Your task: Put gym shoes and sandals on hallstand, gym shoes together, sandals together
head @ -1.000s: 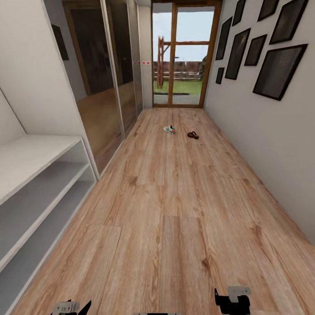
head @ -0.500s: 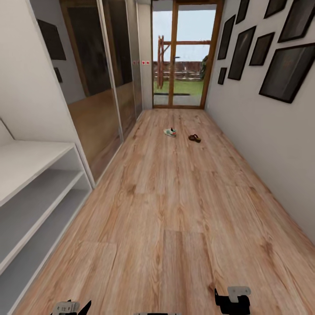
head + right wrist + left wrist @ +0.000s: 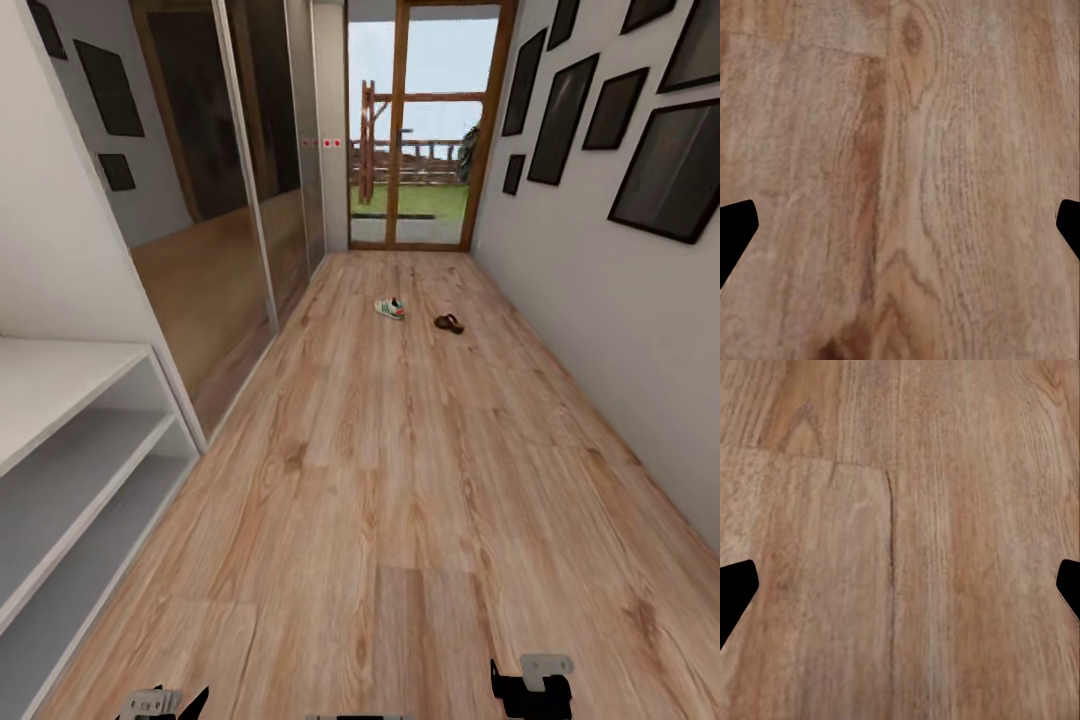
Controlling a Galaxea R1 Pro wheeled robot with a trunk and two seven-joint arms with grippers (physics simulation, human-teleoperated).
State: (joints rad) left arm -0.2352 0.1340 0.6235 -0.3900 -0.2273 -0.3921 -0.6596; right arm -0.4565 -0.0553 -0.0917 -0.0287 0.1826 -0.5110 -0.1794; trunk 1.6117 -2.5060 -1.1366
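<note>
A white gym shoe with green and red accents lies far down the corridor floor. A dark brown sandal lies just to its right, a short gap between them. The pale grey hallstand stands against the left wall, its top and open shelf slots bare where they show. My left gripper and right gripper hang low at the near edge of the head view, far from the shoes. In the wrist views the left gripper and right gripper are open over bare planks.
Mirrored sliding doors line the left wall past the hallstand. Dark picture frames hang on the right wall. A glazed wooden door closes the far end of the corridor.
The whole head view has shifted: the hallstand slid toward the left edge and the shoe and sandal sit slightly lower. The camera and grippers moved; the shoes kept their places.
</note>
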